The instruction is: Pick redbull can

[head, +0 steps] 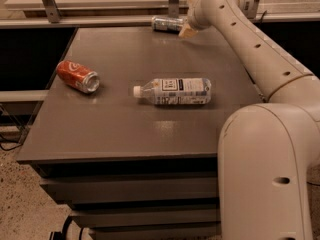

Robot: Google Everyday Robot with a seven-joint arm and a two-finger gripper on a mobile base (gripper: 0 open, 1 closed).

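The redbull can (pixel 166 24) is slim, silvery with dark blue patches, and lies on its side at the far edge of the dark table (pixel 115 129). My gripper (pixel 186 29) is at the end of the long white arm, right at the can's right end and low over the table. The arm's wrist hides the contact between the gripper and the can.
An orange-red soda can (pixel 77 76) lies on its side at the table's left. A clear plastic bottle (pixel 175 91) with a white cap lies in the middle. A rail with metal posts (pixel 47 1) runs behind the table. My white arm's base (pixel 270 174) fills the right foreground.
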